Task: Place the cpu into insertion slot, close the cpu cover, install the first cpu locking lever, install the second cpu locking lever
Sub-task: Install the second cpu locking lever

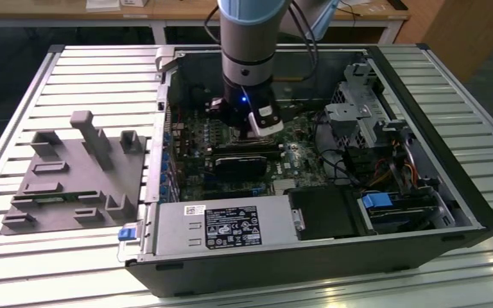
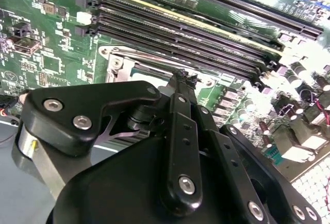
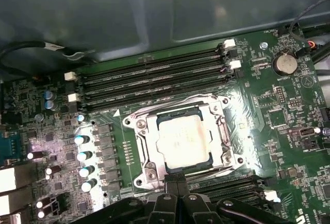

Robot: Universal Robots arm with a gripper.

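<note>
**CPU seated in socket, gripper closed at its edge**

An open computer case [image 1: 452, 212] is seen across the exterior view, with the arm [image 1: 248, 38] lowered into it at upper centre. A white label [image 1: 233, 230] on the power supply [image 1: 221, 228] is printed, but its text cannot be made out. In the first wrist view, the insertion slot [image 3: 149, 167] is seen at centre with a silvery rim, and the cpu [image 3: 183, 139], a dull pale-grey square, is lying inside it. The cpu cover [image 3: 223, 131] appears closed around the chip, though glare blurs its edges. The gripper [image 3: 175, 184] is pressed together at the slot's lower edge; what it touches is hidden.
</note>
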